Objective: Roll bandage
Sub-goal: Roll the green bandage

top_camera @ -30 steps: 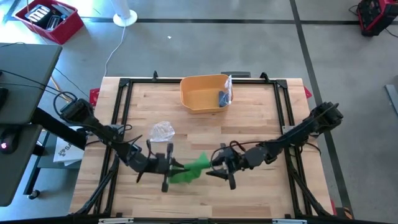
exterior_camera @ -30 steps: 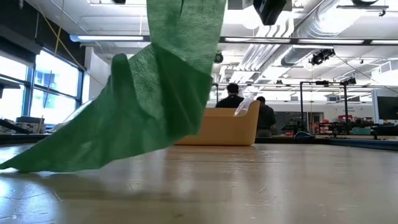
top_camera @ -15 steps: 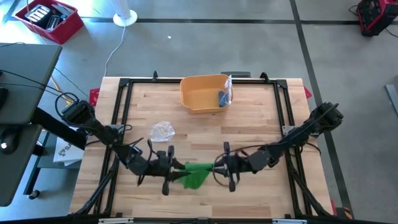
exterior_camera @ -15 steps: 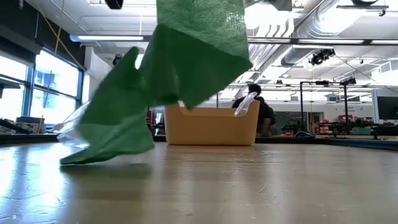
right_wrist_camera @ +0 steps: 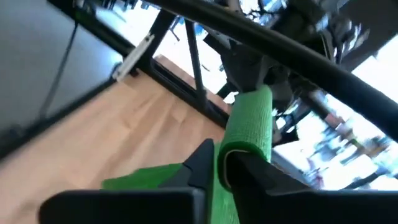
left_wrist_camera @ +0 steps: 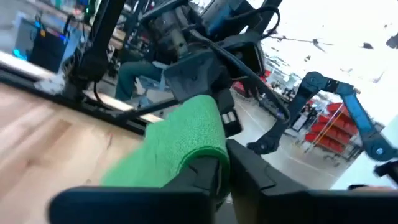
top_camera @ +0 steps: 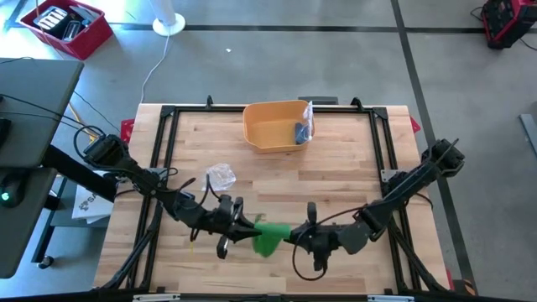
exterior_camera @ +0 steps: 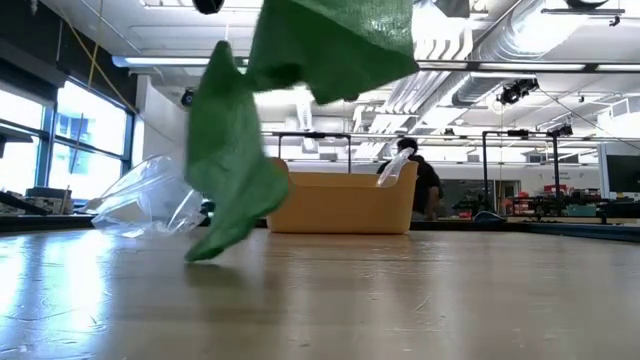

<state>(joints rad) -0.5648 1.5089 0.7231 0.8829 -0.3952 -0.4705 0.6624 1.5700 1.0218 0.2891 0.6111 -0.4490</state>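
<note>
So both arms are down at the near half of the light wooden table (top_camera: 336, 159) with the crinkly green fabric bandage (top_camera: 269, 236) strung between them. The left gripper (top_camera: 243, 228) has its two dark fingers pinched together on one end of the bandage; in its wrist view the green strip (left_wrist_camera: 180, 146) runs right down into the closed fingers (left_wrist_camera: 205, 174). The right gripper (top_camera: 295, 236) is doing the same from the other side: its wrist camera shows the bandage (right_wrist_camera: 245, 134) draped over one finger (right_wrist_camera: 249, 165) and squeezed in the narrow slot between the two, so it's clamped on the fabric too. The grippers face each other, close together, with just the bunched green bit between them.

From table height, the bandage (exterior_camera: 240, 170) hangs from above in a loose fold, and only its lower tip touches the wood.

Other stuff: a crumpled clear plastic wrapper (top_camera: 220, 176) lies on the table just behind the left arm, and a yellow plastic bin (top_camera: 273, 127) sits at the far edge with a small plastic bag holding something dark (top_camera: 304, 126) leaning in its right corner. A person (exterior_camera: 425, 185) shows in the room behind the bin
</note>
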